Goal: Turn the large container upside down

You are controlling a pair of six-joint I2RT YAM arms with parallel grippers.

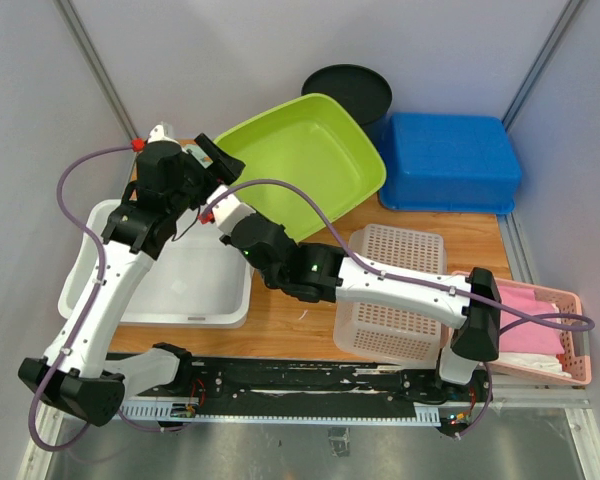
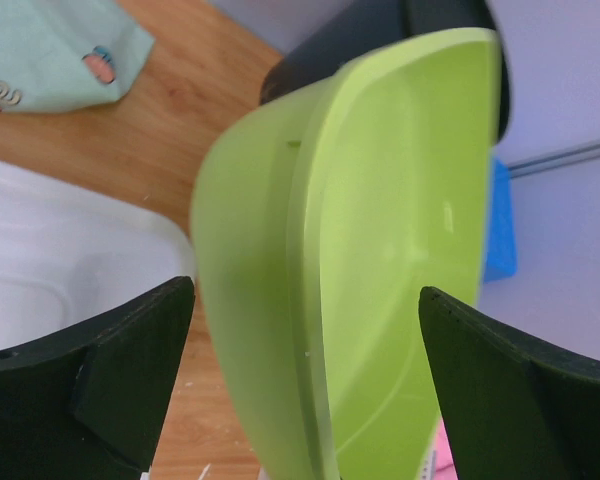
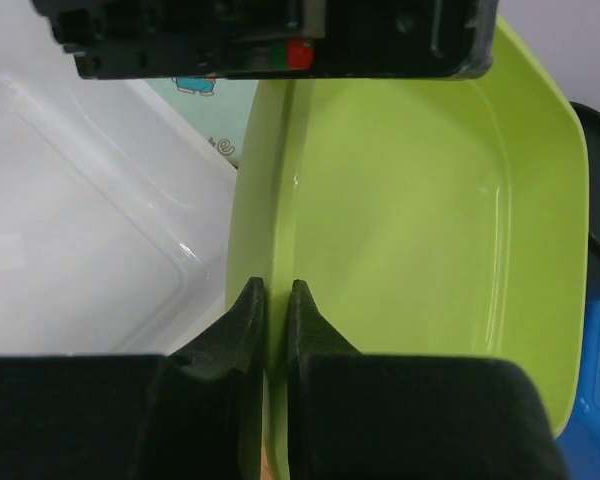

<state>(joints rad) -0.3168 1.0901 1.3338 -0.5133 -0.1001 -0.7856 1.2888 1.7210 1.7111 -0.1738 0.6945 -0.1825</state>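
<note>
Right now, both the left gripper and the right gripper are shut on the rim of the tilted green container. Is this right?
Not fully. The left gripper is open: in the left wrist view its jaws stand wide apart, one on each side of the green container. Only the right gripper is shut on the rim, as the right wrist view shows.

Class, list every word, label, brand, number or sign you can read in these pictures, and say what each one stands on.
No readable text anywhere.
Pale cloth: small printed motifs, a swirl and a cartoon shape, too blurred to make out any letters.
Green container, white tub, blue bin: no lettering visible.
</note>
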